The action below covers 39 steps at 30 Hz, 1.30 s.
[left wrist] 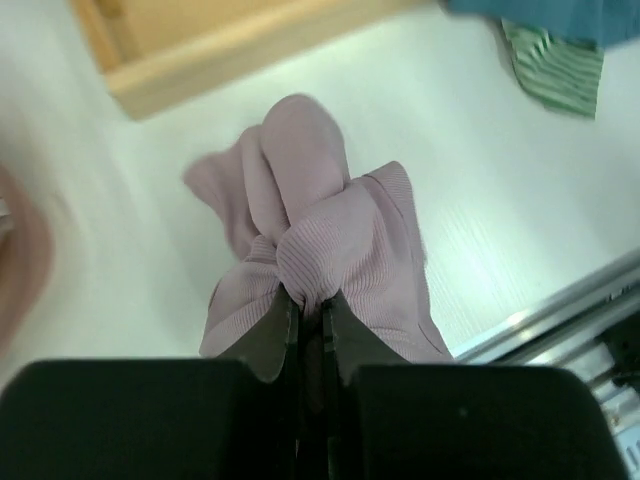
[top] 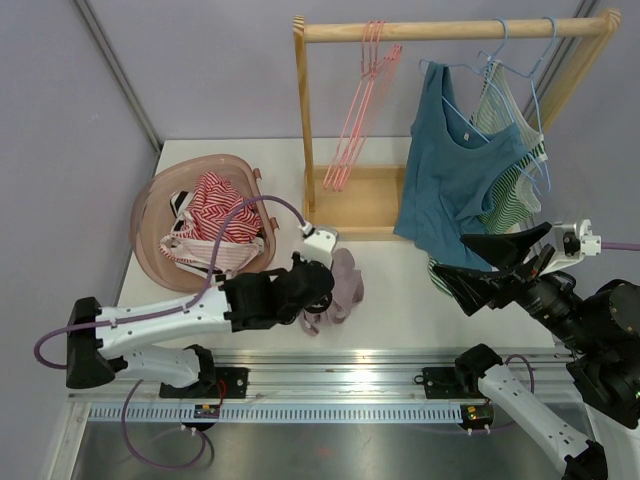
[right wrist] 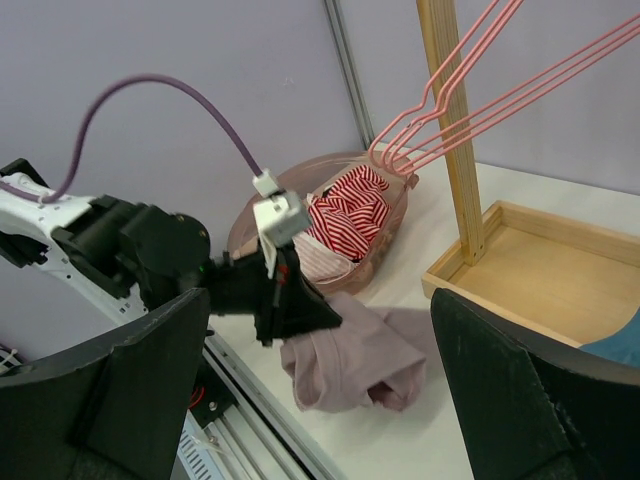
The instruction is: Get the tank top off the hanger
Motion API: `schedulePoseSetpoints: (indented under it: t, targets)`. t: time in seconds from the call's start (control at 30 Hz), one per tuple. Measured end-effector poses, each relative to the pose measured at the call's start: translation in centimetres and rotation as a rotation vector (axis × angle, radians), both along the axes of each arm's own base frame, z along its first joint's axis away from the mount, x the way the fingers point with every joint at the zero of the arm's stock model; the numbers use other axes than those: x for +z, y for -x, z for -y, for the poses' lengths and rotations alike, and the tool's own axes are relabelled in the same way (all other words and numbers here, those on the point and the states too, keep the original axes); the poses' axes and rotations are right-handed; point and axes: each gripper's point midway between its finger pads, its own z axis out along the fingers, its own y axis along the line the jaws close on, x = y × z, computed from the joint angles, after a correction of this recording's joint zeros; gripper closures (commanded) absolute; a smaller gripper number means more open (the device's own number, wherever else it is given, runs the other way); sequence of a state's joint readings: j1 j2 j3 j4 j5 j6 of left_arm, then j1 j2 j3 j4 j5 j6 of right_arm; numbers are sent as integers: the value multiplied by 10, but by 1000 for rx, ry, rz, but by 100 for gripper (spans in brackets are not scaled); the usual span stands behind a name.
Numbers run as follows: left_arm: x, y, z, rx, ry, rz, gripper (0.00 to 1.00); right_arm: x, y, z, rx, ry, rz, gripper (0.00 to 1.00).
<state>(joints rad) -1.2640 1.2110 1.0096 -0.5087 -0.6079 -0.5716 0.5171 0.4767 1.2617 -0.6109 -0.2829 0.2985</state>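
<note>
So, left gripper: was pinched tight on a bunched fold of the mauve garment.
Mauve garment: hung crumpled from the left gripper above the white table, between the basket and the wooden rack.
Right gripper: stood with jaws wide apart and held nothing, near the hems of the hanging tops; contact could not be told.
Blue tank top: hung on a blue hanger from the rack's rail.
Striped green top: hung just behind it.
Basket: held red-striped clothes.
</note>
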Motion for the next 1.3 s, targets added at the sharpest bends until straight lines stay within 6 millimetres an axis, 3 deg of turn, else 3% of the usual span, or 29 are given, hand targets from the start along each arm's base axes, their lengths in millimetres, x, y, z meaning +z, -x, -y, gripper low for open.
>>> schedulePoseSetpoints:
  t: [0.2, 0.4, 0.67, 0.83, 1.03, 1.17, 1.2, 1.23, 1.27, 1.3]
  targets:
    - [63, -35, -59, 204, 11, 80, 100, 0, 0, 0, -1, 3, 3, 1]
    - [115, -80, -146, 457, 32, 140, 100, 0, 0, 0, -2, 5, 6, 0]
    - [165, -122, -228, 684, 66, 174, 100, 0, -3, -2, -1, 0, 12, 0]
    - [171, -164, -284, 825, 64, 137, 100, -5, -6, -3, -1, 5, 1, 1]
    - [149, -213, -317, 884, 34, 30, 100, -4, -9, -5, 3, 6, 1, 1]
    - [129, -232, -334, 916, 0, -40, 68, -7, -13, -9, 8, 15, -13, 0]
    - [124, -234, -340, 930, -3, -57, 31, -8, -14, -9, 7, 17, -17, 1]
    - [119, -233, -348, 951, -13, -73, 15, -10, -16, -10, 6, 21, -23, 0]
    - [116, -231, -356, 976, -14, -87, 1, -12, -19, -10, 0, 23, -32, 1]
    - [113, -228, -362, 998, -13, -101, 1, -13, -23, -10, -16, 25, -42, 0]
